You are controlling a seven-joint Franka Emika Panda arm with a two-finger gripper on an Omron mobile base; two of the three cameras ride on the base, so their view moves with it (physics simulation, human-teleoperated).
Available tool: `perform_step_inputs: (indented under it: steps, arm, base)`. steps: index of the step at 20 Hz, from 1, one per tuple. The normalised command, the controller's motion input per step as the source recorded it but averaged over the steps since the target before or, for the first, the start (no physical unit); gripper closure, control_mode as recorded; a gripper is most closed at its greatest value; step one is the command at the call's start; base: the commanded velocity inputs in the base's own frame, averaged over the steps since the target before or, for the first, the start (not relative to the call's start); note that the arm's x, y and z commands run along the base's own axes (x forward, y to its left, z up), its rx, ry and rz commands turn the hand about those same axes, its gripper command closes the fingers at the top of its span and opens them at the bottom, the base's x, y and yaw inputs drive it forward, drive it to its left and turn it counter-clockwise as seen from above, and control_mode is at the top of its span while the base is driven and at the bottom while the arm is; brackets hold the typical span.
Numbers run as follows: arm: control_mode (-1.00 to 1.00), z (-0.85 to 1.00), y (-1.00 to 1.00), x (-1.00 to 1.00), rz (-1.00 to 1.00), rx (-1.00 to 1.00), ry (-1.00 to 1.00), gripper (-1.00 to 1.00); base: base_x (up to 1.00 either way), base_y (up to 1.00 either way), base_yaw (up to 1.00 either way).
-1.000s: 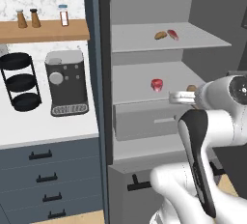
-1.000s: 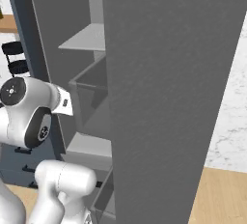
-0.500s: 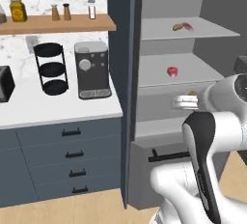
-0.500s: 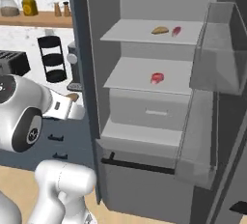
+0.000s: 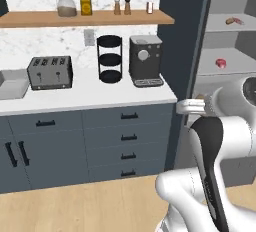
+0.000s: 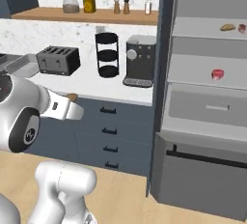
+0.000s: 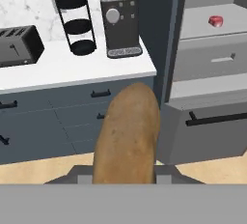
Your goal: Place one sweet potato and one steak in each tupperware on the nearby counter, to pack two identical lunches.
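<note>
A brown sweet potato (image 7: 128, 131) stands between the fingers of my gripper (image 7: 124, 175), which is shut on it. From the side its tip (image 6: 72, 96) peeks past the white hand, level with the counter (image 6: 96, 91) front. A light grey tupperware (image 5: 12, 83) lies at the counter's left end beside the toaster; its rim (image 6: 22, 64) shows there too. In the open fridge a red steak (image 6: 218, 75) lies on the middle shelf. Another sweet potato (image 6: 227, 27) and steak (image 6: 242, 28) sit on the upper shelf. The second tupperware is partly in view at the left edge.
On the counter stand a slotted toaster (image 5: 50, 72), a black tiered rack (image 5: 110, 59) and a coffee machine (image 5: 145, 60). A wooden shelf (image 5: 90, 18) with jars hangs above. The fridge's lower drawer (image 6: 202, 170) juts forward. Bare wood floor lies before the cabinets.
The whole picture has slid right as the base moved: the fridge went to the right edge, and the counter, toaster and tupperware came into view. The sweet potato stays in the gripper.
</note>
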Motion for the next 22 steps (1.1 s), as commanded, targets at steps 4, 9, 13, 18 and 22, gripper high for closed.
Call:
perform_step_inputs:
  steps: [4,9,13,18,22]
  arm:
    - [1.00,0.00,0.00,0.00,0.00,0.00,0.00,1.00]
    - [1.00,0.00,0.00,0.00,0.00,0.00,0.00,1.00]
    - [1.00,0.00,0.00,0.00,0.00,0.00,0.00,1.00]
    - [1.00,0.00,0.00,0.00,0.00,0.00,0.00,1.00]
    - [1.00,0.00,0.00,0.00,0.00,0.00,0.00,1.00]
  base:
    - [0.00,1.00,0.08]
    - [0.17,1.00,0.07]
    - [0.33,1.00,0.04]
    - [0.72,1.00,0.02]
    - [0.99,1.00,0.05]
